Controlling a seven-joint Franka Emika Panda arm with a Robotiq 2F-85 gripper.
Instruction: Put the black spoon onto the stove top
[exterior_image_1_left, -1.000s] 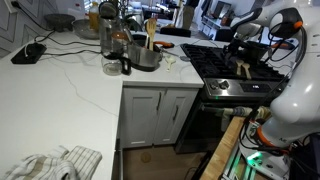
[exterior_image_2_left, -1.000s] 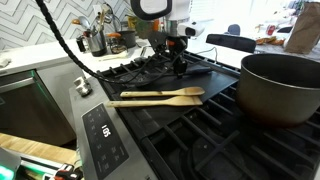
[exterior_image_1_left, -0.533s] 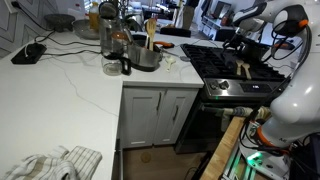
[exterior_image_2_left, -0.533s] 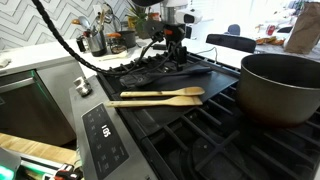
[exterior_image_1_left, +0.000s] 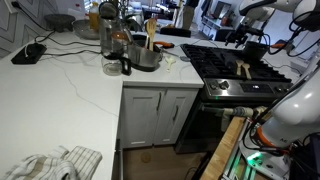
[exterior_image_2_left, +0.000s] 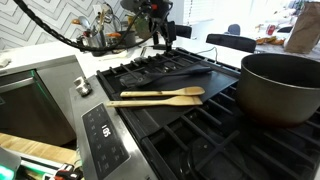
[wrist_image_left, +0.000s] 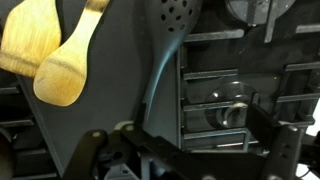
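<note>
The stove top (exterior_image_2_left: 196, 128) is being occupied by a large dark pot (exterior_image_2_left: 282, 88), two wooden spoons (exterior_image_2_left: 157, 97) and the black slotted spoon (exterior_image_2_left: 190, 71), lying flat across its grates. The hand (exterior_image_2_left: 162, 42) is being held above it, spread open and empty.

pot (exterior_image_2_left: 284, 90) cut by right edge, gripper (exterior_image_2_left: 160, 40) jaws too small to tell

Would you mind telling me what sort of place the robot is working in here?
Likely a home kitchen: a gas stove top, a white counter over cabinets, and wooden spoons beside a pot.
</note>
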